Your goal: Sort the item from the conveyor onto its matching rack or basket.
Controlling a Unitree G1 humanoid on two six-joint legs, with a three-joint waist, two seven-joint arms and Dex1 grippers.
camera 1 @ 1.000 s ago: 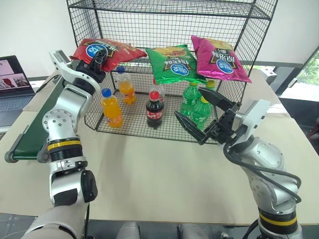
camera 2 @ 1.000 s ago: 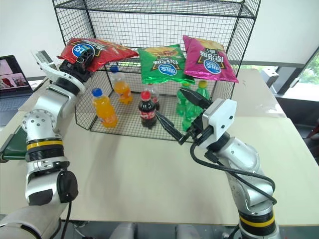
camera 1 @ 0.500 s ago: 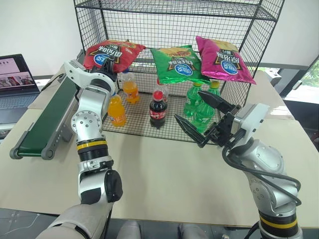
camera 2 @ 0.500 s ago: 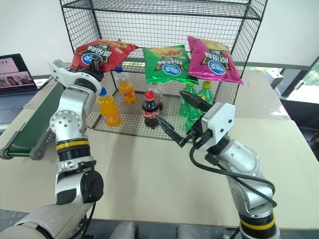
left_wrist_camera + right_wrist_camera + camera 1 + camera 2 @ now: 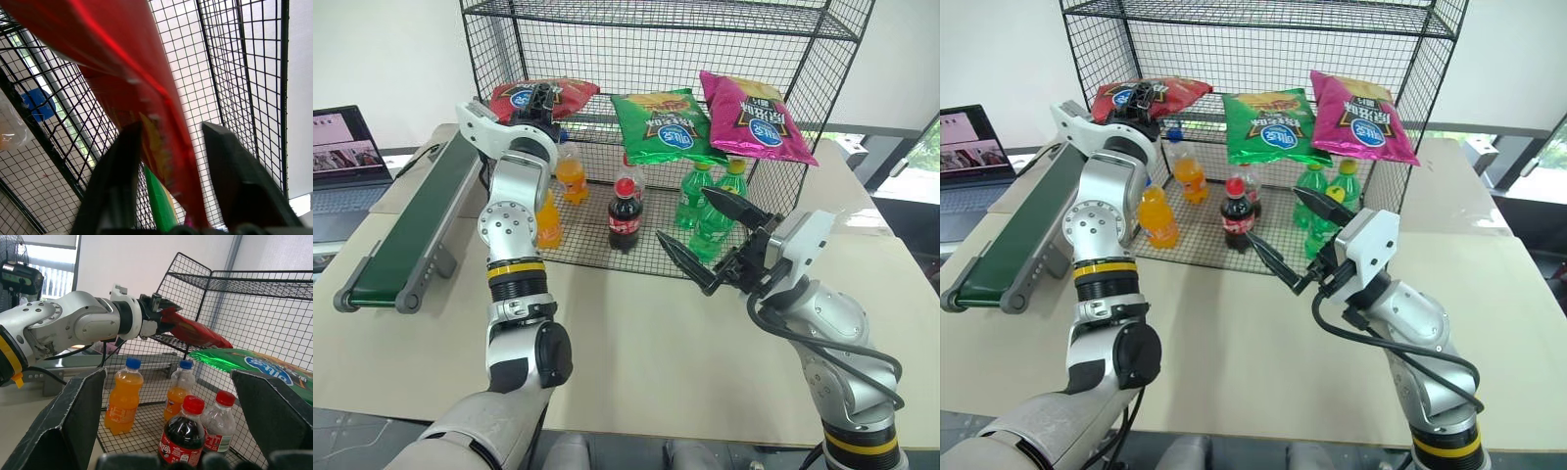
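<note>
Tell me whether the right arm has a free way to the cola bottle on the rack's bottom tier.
Probably yes. The right gripper hangs open just before the rack's open front, and the cola bottle stands near that front edge with nothing between them.

My arms are silver-grey metal with black joints, a yellow band ringing each forearm, and black cables looping along the right one. Each claw, left claw (image 5: 540,95) and right claw (image 5: 697,237), has two black tapered fingers.

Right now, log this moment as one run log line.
stage: placing | item: red chip bag on rack middle shelf | left gripper: jaws open around bag | right gripper: open, empty
</note>
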